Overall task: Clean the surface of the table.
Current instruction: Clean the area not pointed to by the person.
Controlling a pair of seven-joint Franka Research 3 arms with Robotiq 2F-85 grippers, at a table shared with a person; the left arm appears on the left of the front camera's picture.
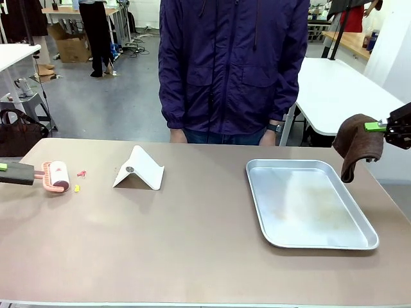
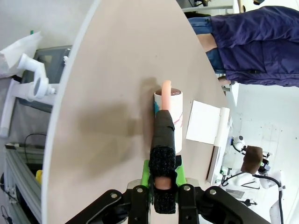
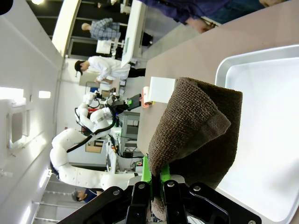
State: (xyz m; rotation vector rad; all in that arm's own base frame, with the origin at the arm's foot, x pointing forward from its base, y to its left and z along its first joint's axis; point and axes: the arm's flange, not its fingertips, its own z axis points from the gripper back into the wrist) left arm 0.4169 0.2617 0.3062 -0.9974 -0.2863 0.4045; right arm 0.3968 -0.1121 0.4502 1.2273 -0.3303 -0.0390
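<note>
The surface spans the foreground, with the person at its far edge. The left pincer is clamped on the roller's padded black handle, and the roller sits low at the surface's left end. The right pincer is clamped on a brown cloth, which hangs in the air past the tray's far right corner.

Risks, as I judge them:
- The pink bit and yellow bit lie just beside the roller. A fast or skewed pass could flick them away instead of picking them up.
- A longer sweep could knock the white folded stand.
- The cloth could snag the tray rim on its way down and shove the tray.
- The person's hands are near the far edge.

Hard to make out:
- The front view cuts off both arms at its sides.
- From the right wrist, the cloth drapes over the right pincer, hiding its tips.
- From the left wrist, the handle covers the gap of the left pincer.
- I cannot tell whether the roller presses on the surface or only rests there.
- The bits are too small to identify.
</note>
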